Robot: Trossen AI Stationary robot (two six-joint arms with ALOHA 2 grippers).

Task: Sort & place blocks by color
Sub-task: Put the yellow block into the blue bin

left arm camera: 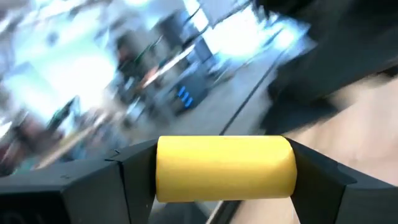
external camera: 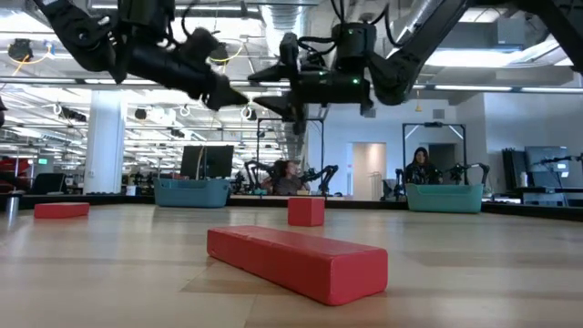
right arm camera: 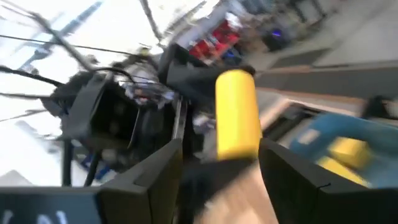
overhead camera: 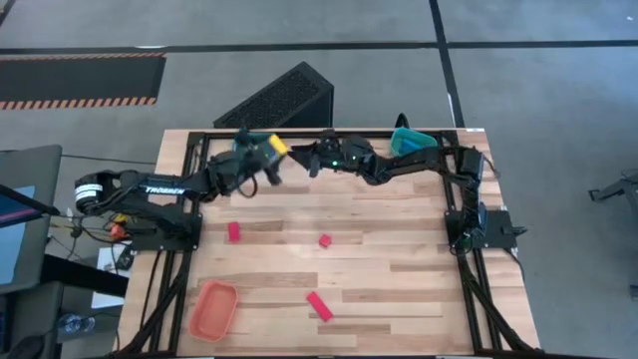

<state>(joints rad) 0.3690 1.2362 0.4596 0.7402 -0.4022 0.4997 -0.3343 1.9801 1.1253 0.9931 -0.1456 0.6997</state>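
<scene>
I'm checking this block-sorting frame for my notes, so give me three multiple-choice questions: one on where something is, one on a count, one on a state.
1. Where is the orange tray?
A. On the left arm's side of the table, away from both grippers
B. Under the right gripper
C. Stacked on a teal tray

2. How many red blocks lie on the table?
A. One
B. Three
C. Five

3. What is the state of the yellow block?
A. Lying in the orange tray
B. Lying flat on the table
C. Held in the air by the left gripper

Answers:
1 A: in the high view the orange tray sits at the left side, far from the arms' tips.
2 B: three red blocks show.
3 C: the yellow block sits between the fingers of the left gripper, while the right gripper is open beside it.
</scene>
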